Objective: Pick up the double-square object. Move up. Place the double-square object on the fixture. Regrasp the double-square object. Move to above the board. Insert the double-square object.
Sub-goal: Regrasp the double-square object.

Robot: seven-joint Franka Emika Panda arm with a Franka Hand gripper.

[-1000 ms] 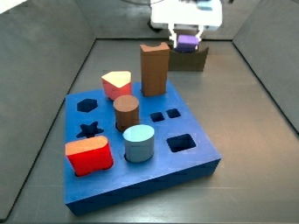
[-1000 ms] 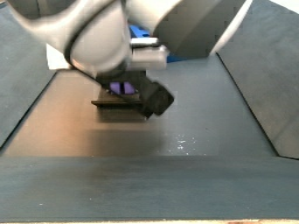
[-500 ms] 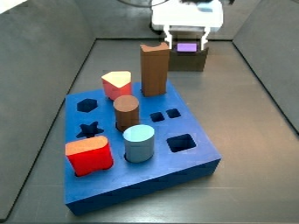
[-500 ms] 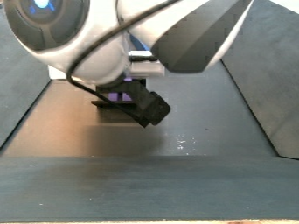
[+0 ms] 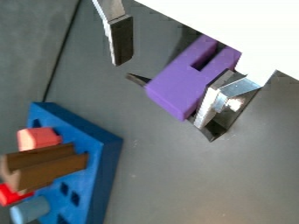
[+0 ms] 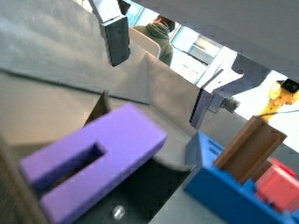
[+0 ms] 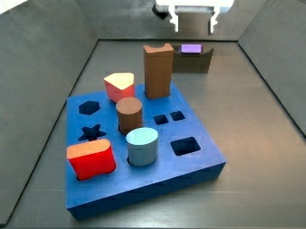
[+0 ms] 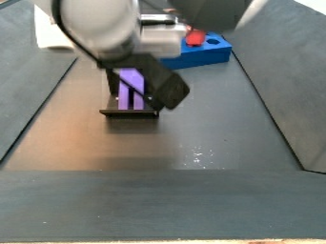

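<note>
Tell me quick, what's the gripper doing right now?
Gripper: open, holding nothing, raised above the small purple stepped block, which sits on the dark fixture.

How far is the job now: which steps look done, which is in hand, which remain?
Done: the double-square object rests on the fixture, released. In hand: the regrasp, as the gripper hangs above it, open and empty. Left: regrasping, moving above the board and inserting the piece.

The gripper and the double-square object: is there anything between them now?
Nothing. In a side view the gripper hangs open above the double-square object, which rests on the fixture; only bare air separates them.
</note>
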